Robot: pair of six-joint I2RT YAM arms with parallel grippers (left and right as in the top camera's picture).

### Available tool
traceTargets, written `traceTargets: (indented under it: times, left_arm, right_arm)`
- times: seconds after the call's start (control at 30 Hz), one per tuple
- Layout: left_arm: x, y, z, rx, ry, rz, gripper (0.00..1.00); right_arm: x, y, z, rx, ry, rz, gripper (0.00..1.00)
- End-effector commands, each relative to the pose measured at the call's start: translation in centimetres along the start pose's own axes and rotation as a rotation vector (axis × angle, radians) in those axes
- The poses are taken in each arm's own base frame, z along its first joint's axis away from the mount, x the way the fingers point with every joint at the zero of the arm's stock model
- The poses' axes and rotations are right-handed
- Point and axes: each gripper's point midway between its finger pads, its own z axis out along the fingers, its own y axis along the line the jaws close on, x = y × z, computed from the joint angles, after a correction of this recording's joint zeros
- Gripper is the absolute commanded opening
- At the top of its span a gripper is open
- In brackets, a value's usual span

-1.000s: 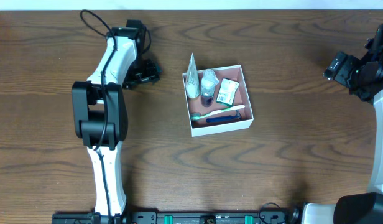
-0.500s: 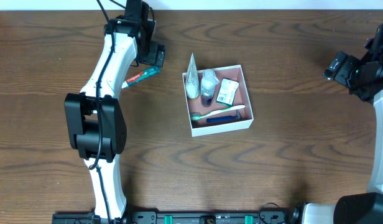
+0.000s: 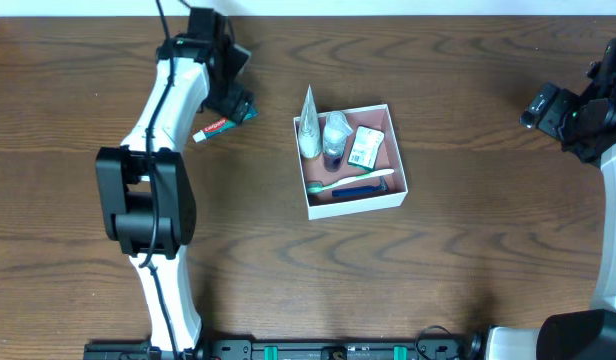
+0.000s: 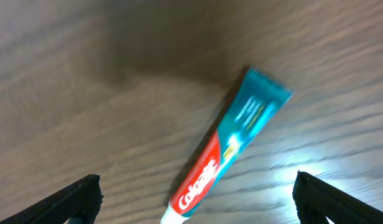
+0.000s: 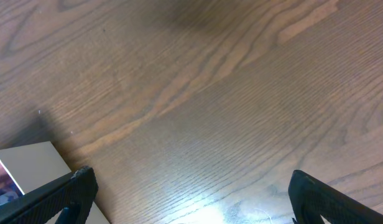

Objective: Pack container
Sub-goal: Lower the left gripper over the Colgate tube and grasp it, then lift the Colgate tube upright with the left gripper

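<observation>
Two arms are showing overhead, and we are looking down on the box [image 3: 356, 204] sitting mid-table. It is holding a toothbrush [image 3: 350, 181], a small bottle [image 3: 335, 130], a white tube [image 3: 308, 130] and a green-and-white packet [image 3: 366, 146]. The left gripper [image 3: 238, 103] is hovering at the far left, just beside a toothpaste [image 3: 214, 127] and well apart from the box. The right gripper [image 3: 548, 108] is hanging at the far right.

On the left wrist, we are seeing the left gripper [image 4: 198, 190] with jaws spread wide. The toothpaste [image 4: 226, 155] is lying on the table [image 4: 86, 93] between the fingertips [image 4: 86, 190], touching neither.

On the right wrist, we are finding the right gripper [image 5: 188, 186] spread wide too, with only wood between its jaws. A white corner of the box [image 5: 23, 165] is showing at the edge.
</observation>
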Motion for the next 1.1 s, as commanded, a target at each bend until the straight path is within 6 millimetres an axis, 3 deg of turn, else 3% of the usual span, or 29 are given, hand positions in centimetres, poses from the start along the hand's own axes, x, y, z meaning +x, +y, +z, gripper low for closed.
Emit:
traceTargets:
  times: [0.0,0.2,0.43,0.57,0.7,0.9,1.07]
  left_arm:
    - [2.0,0.1,2.0,0.024,0.053,0.009,0.98]
    - [3.2,-0.3,3.5,0.032,0.073,0.007,0.98]
    - [4.4,-2.2,5.6,0.099,0.065,0.005,0.98]
    - [4.9,-2.4,5.9,0.103,0.076,-0.009,0.99]
    - [5.0,-2.7,5.9,0.108,0.089,-0.132,0.98]
    - [6.3,-3.2,5.7,0.115,0.152,-0.289,0.53]
    - [6.7,-3.4,5.6,0.112,0.177,-0.398,0.44]
  right_arm:
    - [-0.1,-0.3,0.1,0.007,0.000,-0.006,0.99]
    - [-0.1,-0.3,0.1,0.007,0.000,-0.006,0.99]
    - [-0.1,-0.3,0.1,0.007,0.000,-0.006,0.99]
    - [-0.1,-0.3,0.1,0.007,0.000,-0.006,0.99]
    - [-0.1,-0.3,0.1,0.007,0.000,-0.006,0.99]
    - [-0.1,-0.3,0.1,0.007,0.000,-0.006,0.99]
    - [-0.1,-0.3,0.1,0.007,0.000,-0.006,0.99]
